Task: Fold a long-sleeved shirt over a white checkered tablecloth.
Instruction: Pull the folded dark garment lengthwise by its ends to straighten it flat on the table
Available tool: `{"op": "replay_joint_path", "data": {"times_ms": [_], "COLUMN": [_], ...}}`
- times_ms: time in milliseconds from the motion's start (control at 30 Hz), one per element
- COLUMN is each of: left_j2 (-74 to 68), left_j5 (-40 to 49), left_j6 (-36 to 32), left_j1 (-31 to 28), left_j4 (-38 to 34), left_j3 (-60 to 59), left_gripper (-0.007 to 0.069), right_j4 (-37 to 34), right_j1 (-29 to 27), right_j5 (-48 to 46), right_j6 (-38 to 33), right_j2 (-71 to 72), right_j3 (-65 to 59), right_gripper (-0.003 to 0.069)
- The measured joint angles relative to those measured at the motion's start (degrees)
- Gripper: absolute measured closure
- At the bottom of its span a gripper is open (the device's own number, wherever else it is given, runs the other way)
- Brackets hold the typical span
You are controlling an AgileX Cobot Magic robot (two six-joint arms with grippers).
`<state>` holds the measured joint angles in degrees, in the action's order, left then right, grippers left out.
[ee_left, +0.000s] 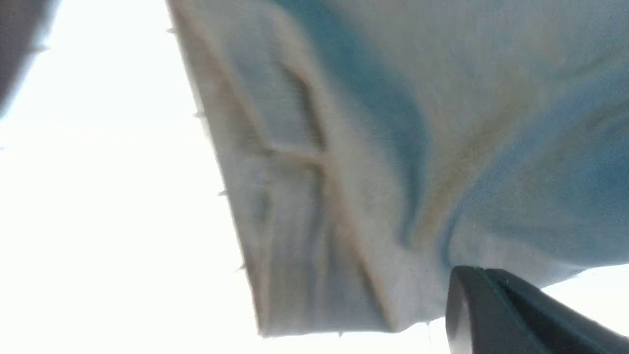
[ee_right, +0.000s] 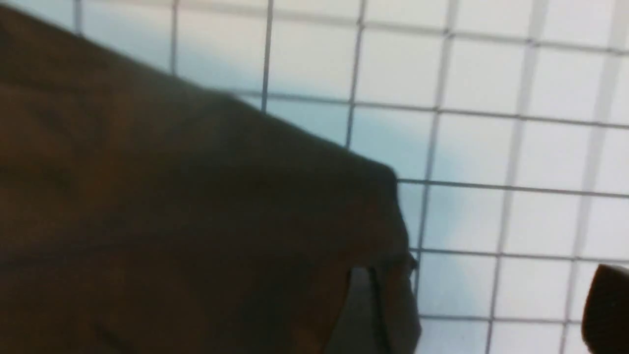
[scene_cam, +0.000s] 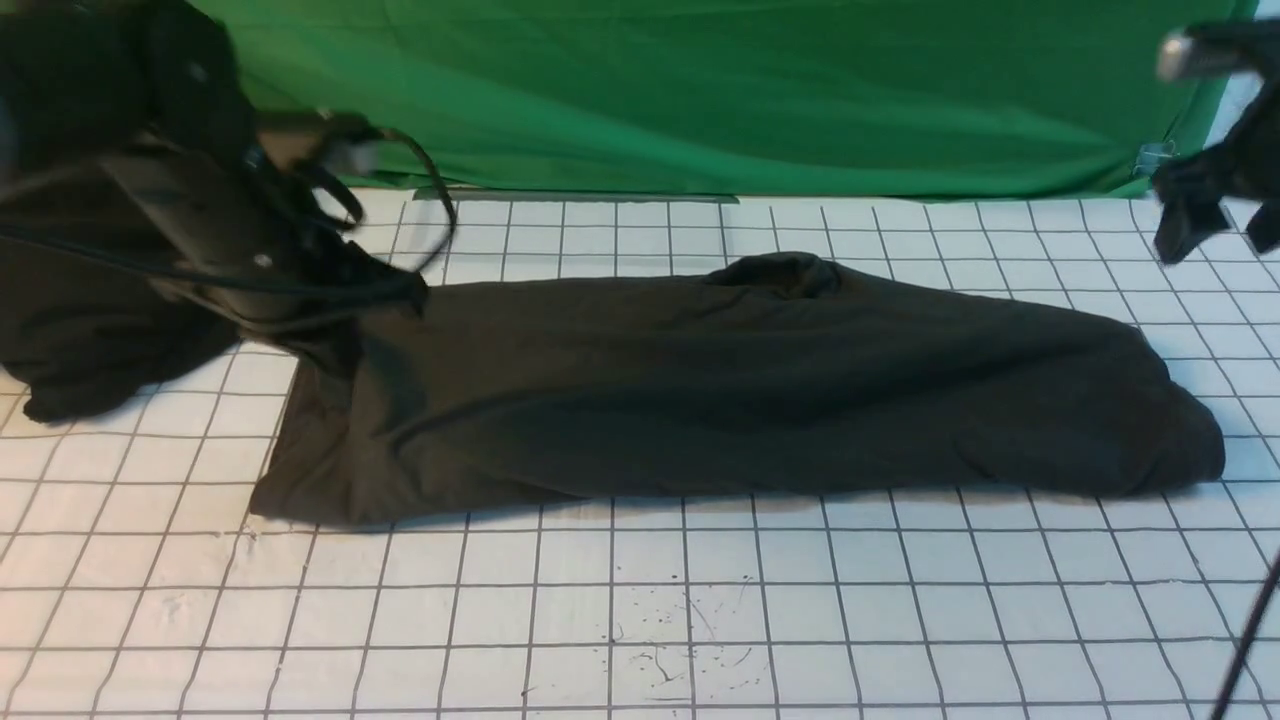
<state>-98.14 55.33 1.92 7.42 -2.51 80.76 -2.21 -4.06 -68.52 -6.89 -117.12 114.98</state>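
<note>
The long-sleeved shirt [scene_cam: 760, 390], dark charcoal, lies folded into a long band across the white checkered tablecloth [scene_cam: 640, 600]. Its left end lies flat on the cloth, and my left gripper [scene_cam: 345, 320] is shut, empty, above it. In the left wrist view the shirt fabric [ee_left: 393, 147] looks washed out and lies below the tip of my left gripper [ee_left: 467, 290]. My right gripper [scene_cam: 1225, 225] hovers open above the tablecloth, beyond the shirt's right end and apart from it. In the right wrist view my right gripper [ee_right: 491, 305] has only grid cloth between its fingers, with the shirt [ee_right: 172, 221] beside one finger.
A blacker heap of cloth [scene_cam: 90, 330] lies at the far left behind my left arm. A green cloth [scene_cam: 700, 90] hangs along the back edge. Ink scribbles [scene_cam: 690, 640] mark the near tablecloth. A thin dark cable [scene_cam: 1250, 640] crosses the lower right corner.
</note>
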Motion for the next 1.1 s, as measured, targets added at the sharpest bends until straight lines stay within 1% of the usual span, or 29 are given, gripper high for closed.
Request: {"op": "replay_joint_path", "data": {"times_ms": [67, 100, 200, 267, 300, 367, 400, 433, 467, 500, 533, 600, 633, 700, 767, 800, 833, 867, 900, 967, 1033, 1100], "left_j2": [0.73, 1.01, 0.00, -1.37, -2.51, -4.53, -5.98, -6.23, -8.32, -9.22, -10.38, -11.64, -12.28, -12.96, -14.17, -14.61, -14.88, -14.88, -14.88, -14.66, -13.94, -11.86], "left_j5": [1.09, 2.82, 3.65, 3.29, 2.53, 0.92, -0.15, -0.33, -2.00, -2.57, -3.29, -4.00, -4.46, -5.01, -5.26, -5.18, -4.91, -4.85, -4.44, -2.94, -1.40, 0.35], "left_j6": [0.14, -0.15, -1.49, -1.92, -2.28, -2.35, -2.35, -2.35, -2.35, -2.35, -2.35, -2.69, -3.35, -4.26, -6.34, -6.72, -6.84, -6.84, -7.10, -7.26, -6.88, -5.72], "left_j1": [-1.10, -2.39, -2.88, -2.82, -2.82, -2.82, -2.82, -2.82, -2.82, -2.82, -2.82, -2.82, -2.82, -2.82, -2.82, -2.82, -2.82, -2.82, -2.82, -2.82, -2.82, -2.82], "left_j4": [-0.46, -0.83, -0.53, -0.21, -0.09, 0.71, 1.76, 1.76, 3.14, 3.58, 3.94, 3.87, 3.68, 3.50, 3.26, 2.94, 2.51, 2.51, 2.15, 1.98, 2.51, 2.96], "left_j3": [0.00, 0.00, -0.62, -1.17, -1.55, -1.97, -2.10, -2.16, -2.34, -2.33, -2.33, -2.33, -2.34, -2.34, -2.34, -2.34, -2.34, -2.34, -2.34, -2.34, -2.34, -2.74], "left_gripper": [0.0624, 0.0624, 0.0620, 0.0604, 0.0584, 0.0533, 0.0480, 0.0471, 0.0397, 0.0358, 0.0300, 0.0227, 0.0200, 0.0187, 0.0212, 0.0249, 0.0316, 0.0329, 0.0386, 0.0547, 0.0596, 0.0611], "right_j4": [-0.51, -0.77, -1.22, -1.52, -1.58, -1.58, -1.58, -1.58, -1.64, -1.65, -1.65, -1.86, -1.88, -1.88, -1.88, -1.88, -1.88, -1.88, -1.88, -1.88, -1.88, -1.88], "right_j1": [0.14, 0.69, 2.08, 3.26, 3.78, 4.71, 5.29, 5.39, 6.20, 6.52, 6.82, 6.93, 6.93, 6.93, 6.93, 6.93, 6.93, 6.93, 6.93, 6.93, 6.93, 6.93], "right_j5": [-0.26, -0.55, -0.98, -1.03, -1.07, -1.07, -1.09, -1.09, -1.09, -1.09, -1.15, -1.21, -1.21, -1.21, -1.21, -1.21, -1.21, -1.21, -1.21, -1.21, -1.21, -1.21], "right_j6": [0.02, -0.72, -1.76, -1.82, -1.82, -1.77, -1.81, -1.81, -1.88, -1.95, -2.01, -2.05, -2.05, -2.05, -2.05, -2.05, -2.25, -2.34, -2.64, -3.20, -3.34, -3.62], "right_j2": [1.53, 3.72, 6.06, 6.50, 6.50, 6.44, 6.44, 6.44, 6.44, 6.44, 6.44, 6.44, 6.44, 6.44, 6.44, 6.44, 6.44, 6.44, 6.44, 6.44, 6.44, 6.44], "right_j3": [0.00, -0.22, -1.14, -1.52, -1.59, -1.71, -1.78, -1.78, -1.78, -1.78, -1.78, -1.78, -1.78, -1.78, -1.78, -1.78, -1.78, -1.78, -1.78, -1.78, -1.78, -1.84], "right_gripper": [0.0172, 0.0214, 0.0272, 0.0295, 0.0301, 0.0307, 0.0309, 0.0309, 0.0309, 0.0309, 0.0309, 0.0310, 0.0311, 0.0311, 0.0311, 0.0311, 0.0311, 0.0311, 0.0311, 0.0311, 0.0311, 0.0311]}}
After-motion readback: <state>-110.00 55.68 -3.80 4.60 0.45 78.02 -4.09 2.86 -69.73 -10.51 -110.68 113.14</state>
